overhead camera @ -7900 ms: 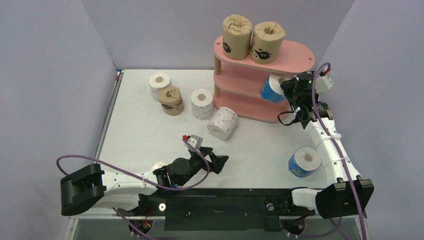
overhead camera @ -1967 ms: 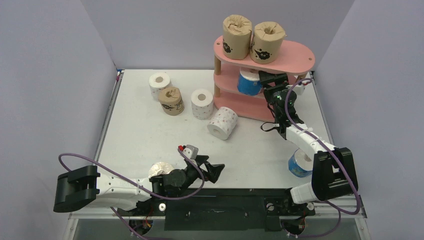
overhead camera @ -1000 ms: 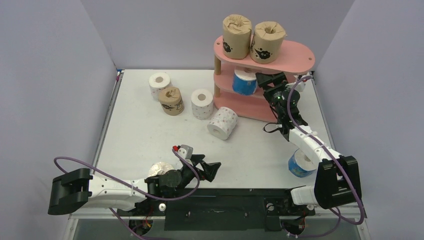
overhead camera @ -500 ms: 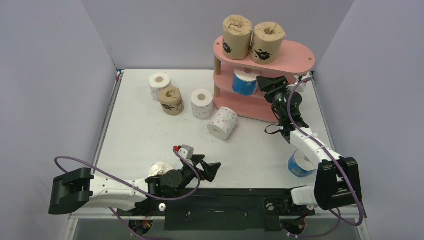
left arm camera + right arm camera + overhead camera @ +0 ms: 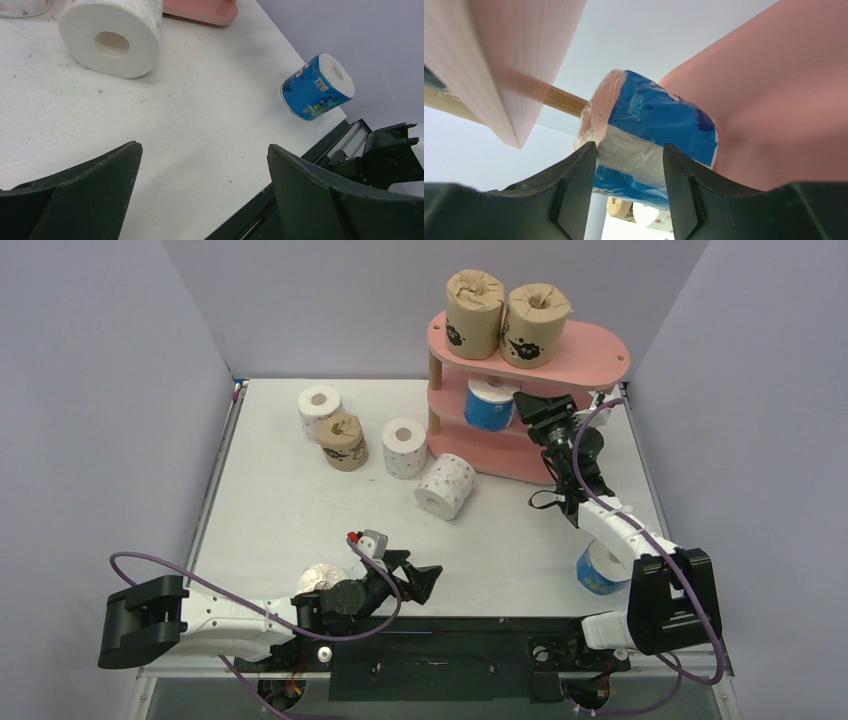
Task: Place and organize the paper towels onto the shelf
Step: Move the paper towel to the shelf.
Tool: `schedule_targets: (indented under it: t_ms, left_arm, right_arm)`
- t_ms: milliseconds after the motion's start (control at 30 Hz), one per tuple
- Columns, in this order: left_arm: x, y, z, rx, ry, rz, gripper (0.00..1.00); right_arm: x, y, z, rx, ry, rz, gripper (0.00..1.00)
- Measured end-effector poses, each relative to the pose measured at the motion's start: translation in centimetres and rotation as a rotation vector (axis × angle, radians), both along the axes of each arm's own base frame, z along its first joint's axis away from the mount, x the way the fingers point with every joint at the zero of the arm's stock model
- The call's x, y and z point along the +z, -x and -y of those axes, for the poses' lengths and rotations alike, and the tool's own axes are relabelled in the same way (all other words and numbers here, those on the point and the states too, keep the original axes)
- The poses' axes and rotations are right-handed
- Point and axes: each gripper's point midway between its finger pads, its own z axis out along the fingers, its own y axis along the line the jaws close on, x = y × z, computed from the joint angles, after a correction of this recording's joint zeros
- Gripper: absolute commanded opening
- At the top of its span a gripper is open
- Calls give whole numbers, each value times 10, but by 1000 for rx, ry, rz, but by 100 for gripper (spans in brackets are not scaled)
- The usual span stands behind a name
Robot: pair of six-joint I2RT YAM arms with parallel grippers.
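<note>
On the white desk (image 5: 300, 510), the pink three-tier shelf (image 5: 590, 350), oval boards on pale wooden posts, stands at the upper right of the overhead frame. Two brown wrapped rolls with black animal drawings (image 5: 474, 300) sit upright on its top board. The right end effector (image 5: 629, 151) reaches in between the top and middle boards, fingers a little apart and clamped on nothing. The blue patterned wrapped roll (image 5: 488, 405) sits at the middle board's left end, just beyond the fingertips. The danger lies in that tight slot. A slanted pull-out could catch the wrapper and drag the roll off the edge, or bump the top board and topple the brown pair. At bottom centre, the left end effector (image 5: 203, 146) hangs wide apart over the desk, holding nothing. Not yet shelved are a second blue roll (image 5: 317, 87) at lower right, and three white pink-dotted rolls (image 5: 404, 447) and one brown roll (image 5: 343, 440) left of the shelf.
</note>
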Motion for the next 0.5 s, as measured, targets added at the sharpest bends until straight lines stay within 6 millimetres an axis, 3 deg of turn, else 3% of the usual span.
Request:
schedule_targets:
  t_ms: [500]
  left_arm:
    - [-3, 0, 0, 0, -9, -2, 96]
  right_arm:
    - [-2, -20, -22, 20, -91, -5, 60]
